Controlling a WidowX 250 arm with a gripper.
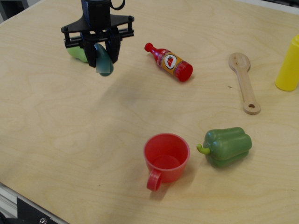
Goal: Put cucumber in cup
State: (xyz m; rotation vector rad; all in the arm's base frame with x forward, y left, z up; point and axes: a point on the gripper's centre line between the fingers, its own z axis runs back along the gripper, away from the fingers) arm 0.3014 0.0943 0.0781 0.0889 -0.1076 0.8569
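While pinched between the black gripper's (101,57) fingers, clear of the table (70,130), the cucumber (103,62): smooth dark teal oblong, rounded lower end, hanging near-upright. Red cup (166,157): upright, well apart.

The cucumber (103,62) was dark teal-green between the black gripper (101,58) fingers, and the pear (74,50) behind it was a paler green. The cup (166,156) was plain red, as was the sauce bottle (169,61), which carried an orange label with a red emblem. The bell pepper (227,146) was mid green, the spoon (245,82) pale wood, the bottle (288,65) yellow, and the table (65,130) a light wood grain.
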